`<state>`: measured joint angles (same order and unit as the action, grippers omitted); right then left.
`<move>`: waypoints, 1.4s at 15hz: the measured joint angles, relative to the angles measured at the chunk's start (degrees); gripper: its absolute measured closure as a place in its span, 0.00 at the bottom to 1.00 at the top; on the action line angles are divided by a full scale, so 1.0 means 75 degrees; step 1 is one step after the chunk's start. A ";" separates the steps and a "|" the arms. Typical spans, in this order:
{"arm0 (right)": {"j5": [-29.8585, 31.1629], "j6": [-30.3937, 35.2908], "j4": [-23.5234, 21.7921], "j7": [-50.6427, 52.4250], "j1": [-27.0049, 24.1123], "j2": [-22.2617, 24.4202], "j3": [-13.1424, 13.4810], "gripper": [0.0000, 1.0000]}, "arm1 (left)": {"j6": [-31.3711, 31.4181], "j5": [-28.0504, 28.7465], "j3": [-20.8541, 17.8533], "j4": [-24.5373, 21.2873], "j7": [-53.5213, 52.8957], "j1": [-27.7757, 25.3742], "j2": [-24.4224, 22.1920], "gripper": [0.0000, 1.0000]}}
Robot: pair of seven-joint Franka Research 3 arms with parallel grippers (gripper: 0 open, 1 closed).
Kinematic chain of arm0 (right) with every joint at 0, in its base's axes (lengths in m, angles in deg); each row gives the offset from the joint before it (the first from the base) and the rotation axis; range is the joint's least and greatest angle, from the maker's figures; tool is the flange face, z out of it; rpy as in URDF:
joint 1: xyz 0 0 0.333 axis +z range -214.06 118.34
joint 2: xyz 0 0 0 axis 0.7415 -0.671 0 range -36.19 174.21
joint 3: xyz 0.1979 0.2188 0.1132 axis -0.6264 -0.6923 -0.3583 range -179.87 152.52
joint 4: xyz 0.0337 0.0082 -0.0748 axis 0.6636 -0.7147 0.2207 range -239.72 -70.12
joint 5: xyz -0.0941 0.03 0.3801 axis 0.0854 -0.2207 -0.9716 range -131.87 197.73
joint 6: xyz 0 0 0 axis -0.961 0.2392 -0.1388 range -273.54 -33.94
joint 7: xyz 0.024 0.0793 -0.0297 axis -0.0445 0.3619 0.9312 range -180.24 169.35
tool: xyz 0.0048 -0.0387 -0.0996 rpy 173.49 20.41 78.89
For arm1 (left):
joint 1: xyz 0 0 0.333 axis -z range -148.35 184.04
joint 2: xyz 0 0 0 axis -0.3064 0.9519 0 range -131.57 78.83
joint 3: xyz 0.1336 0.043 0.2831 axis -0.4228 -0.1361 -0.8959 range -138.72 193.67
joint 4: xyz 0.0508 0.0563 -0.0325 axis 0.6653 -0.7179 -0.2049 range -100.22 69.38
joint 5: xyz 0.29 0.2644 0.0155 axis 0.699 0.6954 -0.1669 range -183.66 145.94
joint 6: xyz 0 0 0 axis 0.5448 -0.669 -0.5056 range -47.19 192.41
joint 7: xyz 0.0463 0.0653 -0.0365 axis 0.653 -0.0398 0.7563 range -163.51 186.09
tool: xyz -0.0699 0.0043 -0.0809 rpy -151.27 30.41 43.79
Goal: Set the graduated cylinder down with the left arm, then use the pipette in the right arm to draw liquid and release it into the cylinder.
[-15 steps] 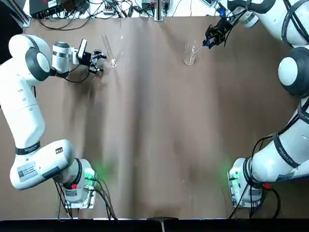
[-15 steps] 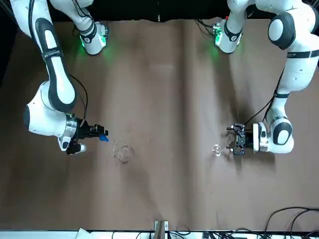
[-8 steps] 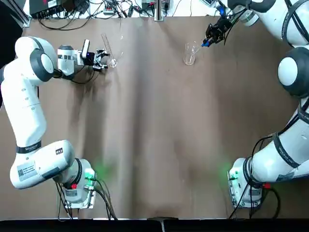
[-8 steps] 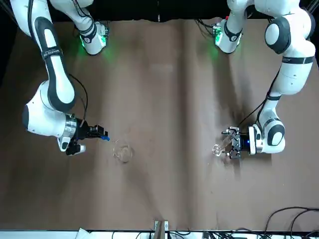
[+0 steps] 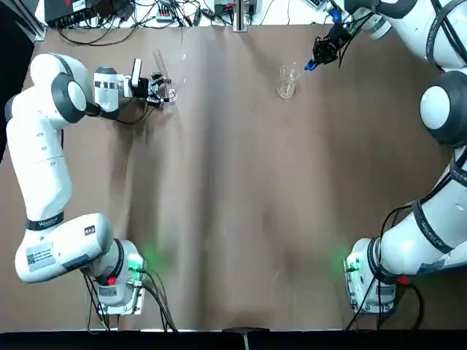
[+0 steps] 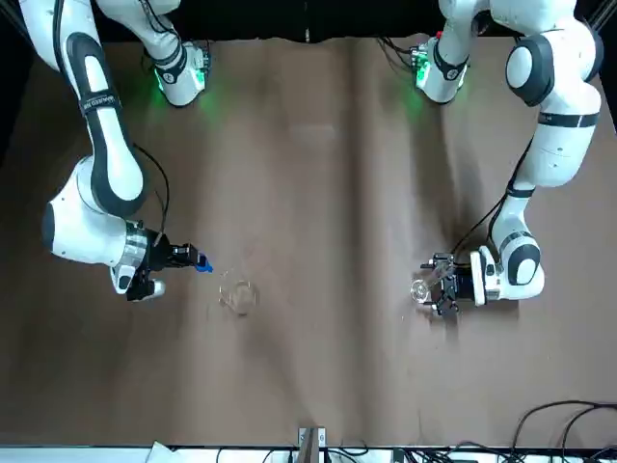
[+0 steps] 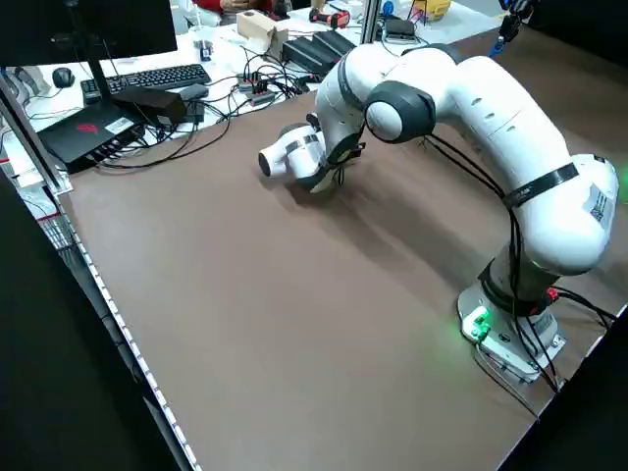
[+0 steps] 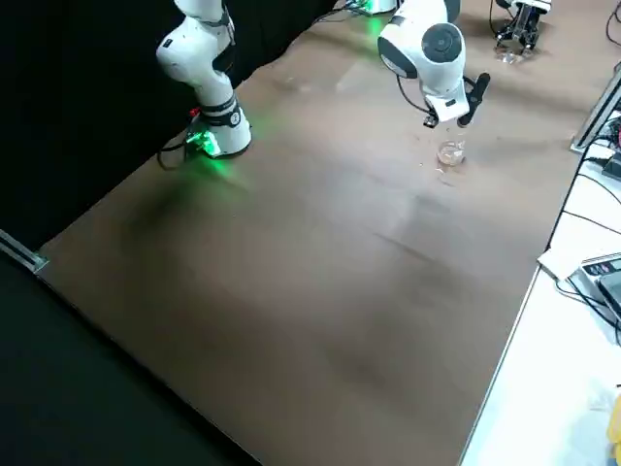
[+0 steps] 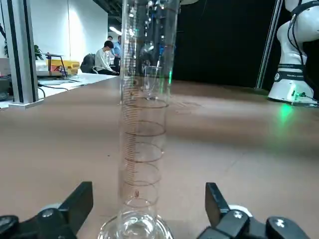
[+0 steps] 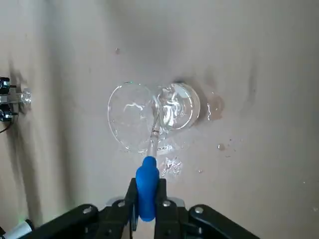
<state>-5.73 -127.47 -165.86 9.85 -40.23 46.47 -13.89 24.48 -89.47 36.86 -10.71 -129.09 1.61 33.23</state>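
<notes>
The left tool [image 5: 162, 90] has shifted closer around the graduated cylinder [image 9: 144, 119].

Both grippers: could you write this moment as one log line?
left gripper: open around standing graduated cylinder | right gripper: shut on pipette, tip over beaker

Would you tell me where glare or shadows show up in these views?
Top view: green glow on the table by the left arm's base; front view: shadow beside the left gripper; right wrist view: bright glints on the beaker.
</notes>
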 joint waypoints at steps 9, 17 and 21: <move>0.0018 0.0278 0.0353 -0.0174 0.0015 0.0000 -0.0002 0.84 | 0.0002 -0.0081 0.0000 0.0005 -0.0518 0.0010 0.0010 0.21; 0.0696 0.0321 0.0406 -0.0242 0.0081 0.0000 0.0002 0.84 | 0.0010 -0.0112 0.0000 0.0005 -0.0745 0.0081 0.0099 0.58; 0.1308 0.0564 0.0721 -0.0787 0.0213 0.0040 -0.0005 0.88 | 0.0022 -0.0185 -0.0001 0.0005 -0.0759 0.0085 0.0101 0.67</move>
<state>4.08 -123.25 -160.45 3.95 -38.63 46.77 -13.92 24.65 -90.85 36.86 -10.67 -134.78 2.24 33.99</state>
